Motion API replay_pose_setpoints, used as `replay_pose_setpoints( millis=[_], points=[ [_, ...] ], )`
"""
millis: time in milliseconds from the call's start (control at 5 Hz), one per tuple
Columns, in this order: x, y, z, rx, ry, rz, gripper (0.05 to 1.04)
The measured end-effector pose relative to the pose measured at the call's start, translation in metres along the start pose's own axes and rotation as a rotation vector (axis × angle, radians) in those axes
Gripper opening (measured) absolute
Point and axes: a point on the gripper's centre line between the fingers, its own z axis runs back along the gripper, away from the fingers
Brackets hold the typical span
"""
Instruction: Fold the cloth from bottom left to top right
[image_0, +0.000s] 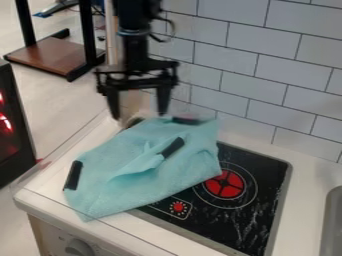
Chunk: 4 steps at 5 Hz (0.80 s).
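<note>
In the camera view the turquoise cloth (127, 175) lies rumpled across the left part of the black cooktop (267, 180) and onto the white bench (43, 192), with a ridge pushed up along its middle beside a black strip (173, 148). The black pincer (139, 116) hangs open at the cloth's far edge, its two fingers well spread and nothing between them.

The corner to be lifted is probably the near left one, and the pincer is at the wrong end for it. If it closes at the far edge instead, it would likely drag the cloth towards the tiled wall (234, 65) rather than fold it. The loose ridge is another trap: a grip there might gather several layers into a bunch (soft cloth forgives little in that respect). A shallow pinch at the near left corner could slip, while too low a descent might press the tips into the bench. That corner lies close to the bench's front edge, so a careless nudge could send it over. Pulled too quickly, the whole cloth may slide across the smooth cooktop.
</note>
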Motion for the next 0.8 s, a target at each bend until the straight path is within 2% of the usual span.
replay_pose_setpoints(
  millis=[200,400,600,800],
  points=[
    [-0.002,0.021,0.002,0.011,-0.029,0.035,1.000],
    [-0.008,0.049,-0.007,0.017,-0.047,0.046,1.000],
    [-0.009,0.076,-0.021,-0.015,-0.048,0.053,1.000],
    [-0.005,0.089,-0.036,-0.020,-0.061,0.065,1.000]
  ],
)
